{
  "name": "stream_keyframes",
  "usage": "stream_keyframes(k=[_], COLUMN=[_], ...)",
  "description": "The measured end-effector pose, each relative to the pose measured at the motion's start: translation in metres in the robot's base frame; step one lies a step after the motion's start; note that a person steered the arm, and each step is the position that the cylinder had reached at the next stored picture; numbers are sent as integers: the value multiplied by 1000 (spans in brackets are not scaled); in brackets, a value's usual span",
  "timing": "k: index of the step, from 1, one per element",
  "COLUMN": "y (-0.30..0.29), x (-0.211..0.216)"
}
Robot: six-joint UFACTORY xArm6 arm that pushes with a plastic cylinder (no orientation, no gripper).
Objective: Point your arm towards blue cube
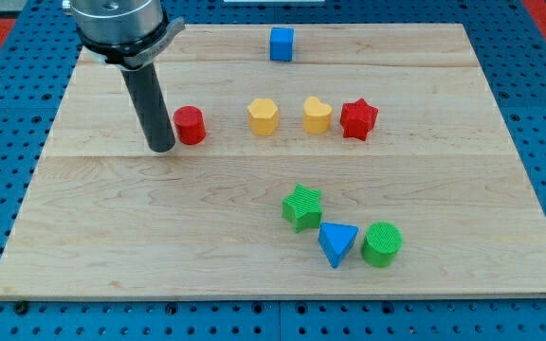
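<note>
The blue cube [282,44] sits near the view's top edge of the wooden board, a little right of centre. My tip [162,147] is at the view's left, just left of a red cylinder [190,125] and very close to it. The blue cube lies well up and to the right of my tip. The rod rises from the tip to the arm's body at the view's top left.
A yellow hexagon-like block [263,116], a yellow heart [317,115] and a red star [358,118] stand in a row right of the red cylinder. A green star [302,206], a blue triangle [337,243] and a green cylinder [382,243] cluster at lower right.
</note>
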State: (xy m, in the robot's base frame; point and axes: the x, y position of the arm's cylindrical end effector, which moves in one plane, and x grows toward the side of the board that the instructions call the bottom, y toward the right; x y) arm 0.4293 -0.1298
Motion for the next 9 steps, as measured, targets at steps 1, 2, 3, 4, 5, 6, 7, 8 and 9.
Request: stream_keyframes(k=[1,2,3,4,5,6,7,8,9], y=[28,24,-9,-36,-54,-66,-76,-97,-66], x=[-8,-9,-2,2,9,15,20,21,-39])
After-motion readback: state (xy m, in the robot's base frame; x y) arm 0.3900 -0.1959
